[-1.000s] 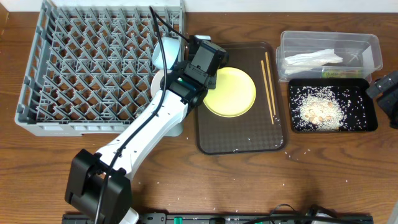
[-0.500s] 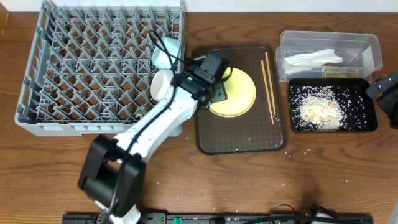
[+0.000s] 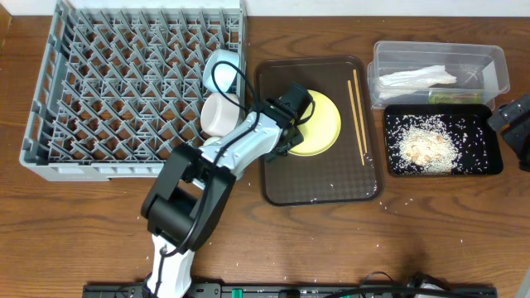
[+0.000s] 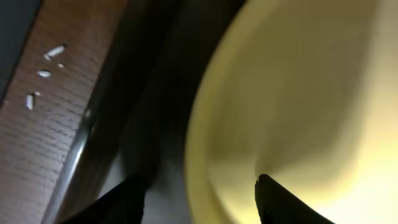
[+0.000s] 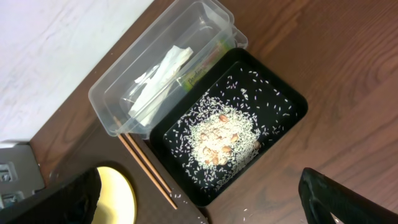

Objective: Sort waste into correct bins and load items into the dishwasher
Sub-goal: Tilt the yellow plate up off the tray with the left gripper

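The yellow plate [image 3: 323, 124] lies on the brown serving tray [image 3: 281, 178]. My left gripper [image 3: 291, 124] is at the plate's left edge. In the left wrist view this gripper [image 4: 199, 199] is open, with the plate [image 4: 298, 93] rim between the jaws, one finger over the tray and one over the plate. The chopsticks [image 3: 358, 112] lie on the tray to the right of the plate. A light-blue bowl [image 3: 222, 68] and a white bowl [image 3: 220, 114] sit at the right edge of the dishwasher rack [image 3: 124, 91]. My right gripper [image 5: 199, 205] hangs open and empty above the table beside the bins.
The clear tub [image 3: 439, 56] holds the napkin [image 3: 418, 79] and the wrapper [image 3: 451, 97]. In front of it the black tray [image 3: 489, 141] holds rice and scraps [image 3: 426, 147]. Loose rice grains lie on the brown tray and on the table.
My left gripper opened and moved down to the plate's left rim. The right arm has not moved.
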Controlling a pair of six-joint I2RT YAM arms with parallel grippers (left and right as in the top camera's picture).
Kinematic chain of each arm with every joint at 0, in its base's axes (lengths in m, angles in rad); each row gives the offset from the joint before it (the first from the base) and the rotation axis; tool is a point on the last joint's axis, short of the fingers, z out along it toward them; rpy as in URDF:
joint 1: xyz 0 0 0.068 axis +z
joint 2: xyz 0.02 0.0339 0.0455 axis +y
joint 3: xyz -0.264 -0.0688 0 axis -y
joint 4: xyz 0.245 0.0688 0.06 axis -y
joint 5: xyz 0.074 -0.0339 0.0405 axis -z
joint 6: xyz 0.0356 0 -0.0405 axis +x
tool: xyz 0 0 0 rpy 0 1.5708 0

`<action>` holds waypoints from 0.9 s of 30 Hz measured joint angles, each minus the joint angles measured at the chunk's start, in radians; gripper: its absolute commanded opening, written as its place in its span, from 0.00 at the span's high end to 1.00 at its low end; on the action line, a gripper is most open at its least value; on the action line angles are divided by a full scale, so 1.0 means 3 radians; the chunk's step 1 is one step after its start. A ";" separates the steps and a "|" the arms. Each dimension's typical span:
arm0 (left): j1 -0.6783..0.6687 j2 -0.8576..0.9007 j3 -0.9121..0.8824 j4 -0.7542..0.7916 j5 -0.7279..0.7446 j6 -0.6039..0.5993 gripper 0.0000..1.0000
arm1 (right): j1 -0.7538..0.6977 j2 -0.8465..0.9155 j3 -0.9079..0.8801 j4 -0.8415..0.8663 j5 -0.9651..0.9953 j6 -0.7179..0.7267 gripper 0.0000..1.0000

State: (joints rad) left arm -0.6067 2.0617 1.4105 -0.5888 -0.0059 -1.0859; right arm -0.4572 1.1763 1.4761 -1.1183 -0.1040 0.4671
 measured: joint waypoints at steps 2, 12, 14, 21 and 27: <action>0.0000 0.0005 0.0000 0.0033 0.0001 -0.0034 0.42 | 0.0000 0.0000 0.0000 0.0001 0.0000 0.0000 0.01; 0.0000 0.0022 -0.0020 0.0313 0.0000 0.0047 0.42 | 0.0000 0.0000 0.0000 0.0000 0.0000 0.0001 0.01; 0.0000 0.0022 -0.0043 0.0380 -0.0001 0.0060 0.43 | 0.0000 0.0000 0.0000 0.0000 0.0000 0.0000 0.01; 0.0000 0.0009 -0.0107 0.0479 -0.0025 0.0107 0.69 | 0.0000 0.0000 0.0000 0.0001 0.0000 0.0000 0.01; 0.0000 0.0009 -0.0139 0.0467 -0.0024 0.0116 0.92 | 0.0000 0.0000 0.0000 0.0000 0.0000 0.0000 0.01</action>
State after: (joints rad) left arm -0.6067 2.0644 1.3689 -0.4488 -0.0132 -1.0512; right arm -0.4572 1.1763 1.4761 -1.1183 -0.1040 0.4671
